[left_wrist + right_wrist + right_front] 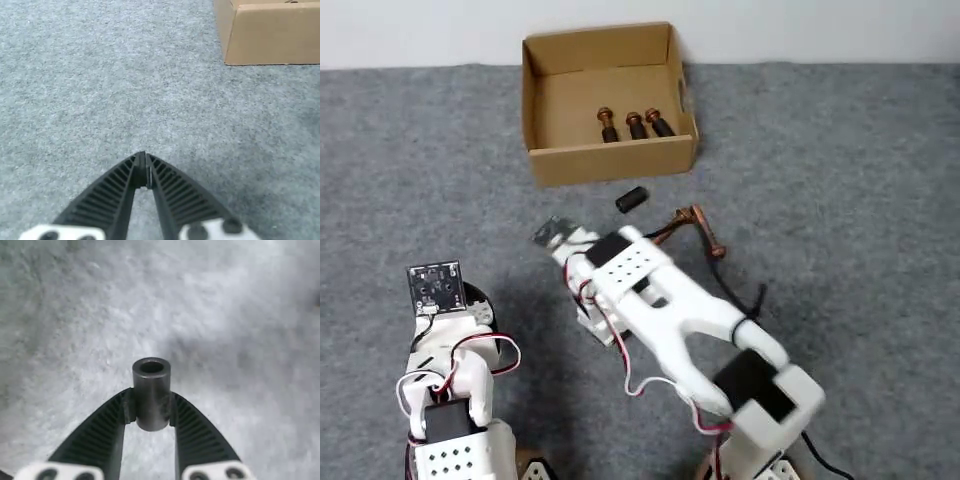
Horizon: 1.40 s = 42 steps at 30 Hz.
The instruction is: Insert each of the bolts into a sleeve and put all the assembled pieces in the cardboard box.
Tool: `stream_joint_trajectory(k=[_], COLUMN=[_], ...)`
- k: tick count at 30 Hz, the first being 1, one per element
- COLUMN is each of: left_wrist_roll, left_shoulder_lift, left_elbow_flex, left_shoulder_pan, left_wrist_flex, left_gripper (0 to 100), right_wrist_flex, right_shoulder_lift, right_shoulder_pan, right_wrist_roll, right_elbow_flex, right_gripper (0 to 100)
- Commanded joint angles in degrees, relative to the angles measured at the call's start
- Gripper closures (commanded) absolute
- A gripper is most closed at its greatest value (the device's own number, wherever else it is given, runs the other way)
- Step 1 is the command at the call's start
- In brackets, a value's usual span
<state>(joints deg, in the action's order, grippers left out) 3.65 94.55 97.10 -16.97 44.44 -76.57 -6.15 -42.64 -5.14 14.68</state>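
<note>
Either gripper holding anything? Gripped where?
Right gripper clamps a dark sleeve by its sides, open end protruding. Left gripper is shut on nothing.

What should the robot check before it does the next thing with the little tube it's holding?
1. Grip on the sleeve in the right gripper: ok, pinched on both sides, hole unblocked.
2. The left gripper ready to take a bolt: not ok, shut and empty.
3. The bolt free to grab: ok, lying on the carpet beside the right arm.
4. The spare sleeve out of the way: ok, on the carpet near the box.
5. Room in the cardboard box: ok, three assembled pieces sit inside.
</note>
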Motion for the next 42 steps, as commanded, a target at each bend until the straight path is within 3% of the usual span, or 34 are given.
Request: stream_joint_trajectory(k=[1, 10, 14, 22, 35, 42], left_wrist_roll=[-0.8, -0.8, -1.4, -14.9, -17.6, -17.6], left_shoulder_lift=[0.0, 0.0, -0.1, -0.1, -0.6, -21.4], left_elbow_flex=[-0.4, -0.4, -0.4, -3.2, -11.6, -25.2], left_shoulder_pan=[1.4, 5.0, 9.8, 12.6, 23.3, 25.2], left_wrist_flex=[-1.3, -0.4, 0.6, 3.3, 13.7, 13.3], left_gripper=[99, 99, 99, 99, 99, 99], right_wrist_flex=[-4.2, -12.4, -13.1, -6.7, -3.6, -3.8], right_shoulder_lift=[10.7, 27.3, 34.6, 58.2, 89.7, 99.3], right_shoulder_pan=[3.1, 11.5, 18.1, 31.2, 40.9, 43.1], right_wrist_roll=[5.4, 14.0, 16.6, 16.4, 16.5, 16.6], right_elbow_flex=[-0.8, -0.6, 2.5, 22.0, 46.4, 51.6], right_gripper=[99.0, 99.1, 99.1, 99.1, 99.1, 99.1])
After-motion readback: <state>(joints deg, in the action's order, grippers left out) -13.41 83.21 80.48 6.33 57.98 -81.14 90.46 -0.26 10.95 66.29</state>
